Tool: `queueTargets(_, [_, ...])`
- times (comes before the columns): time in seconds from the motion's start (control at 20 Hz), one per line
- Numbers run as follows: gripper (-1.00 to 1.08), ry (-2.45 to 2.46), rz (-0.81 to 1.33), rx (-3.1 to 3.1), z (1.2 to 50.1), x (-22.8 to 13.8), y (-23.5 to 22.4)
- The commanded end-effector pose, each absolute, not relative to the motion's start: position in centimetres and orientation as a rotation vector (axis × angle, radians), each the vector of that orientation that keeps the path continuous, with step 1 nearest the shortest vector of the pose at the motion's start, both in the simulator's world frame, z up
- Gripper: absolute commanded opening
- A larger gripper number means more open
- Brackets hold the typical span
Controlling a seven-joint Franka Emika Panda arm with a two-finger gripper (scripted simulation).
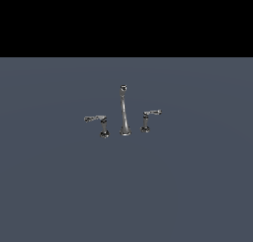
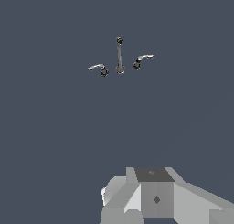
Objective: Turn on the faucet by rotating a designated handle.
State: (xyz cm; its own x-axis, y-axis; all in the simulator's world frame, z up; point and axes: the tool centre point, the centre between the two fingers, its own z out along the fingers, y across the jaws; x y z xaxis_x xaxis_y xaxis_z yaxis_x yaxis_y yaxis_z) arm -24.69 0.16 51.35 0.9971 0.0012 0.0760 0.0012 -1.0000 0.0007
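Observation:
The chrome faucet stands small on the dark grey floor, with its tall tapering spout (image 1: 124, 112) in the middle. The handle (image 1: 150, 114), with the shorter lever, is on a short post at the exterior view's right of the spout. The longer-levered handle (image 1: 97, 121) is at the exterior view's left. In the wrist view the spout (image 2: 119, 56), the handle (image 2: 142, 60) and the other handle (image 2: 98, 68) appear far off. Only a grey blocky part of my gripper (image 2: 155, 198) shows at that picture's edge, well away from the faucet. Its fingers cannot be made out. The arm is out of the exterior view.
The flat dark grey floor (image 1: 126, 186) spreads all around the faucet. A black band fills the upper part of the exterior view.

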Motion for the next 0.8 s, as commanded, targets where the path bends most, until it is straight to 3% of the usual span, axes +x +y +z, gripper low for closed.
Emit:
queueTargets(0.0, [-1.00, 0.002, 0.119, 3.139, 51.3, -24.7, 0.2])
queueTargets(0.75, [-1.00, -0.217, 0.109, 3.133, 47.0, -20.9, 1.3])
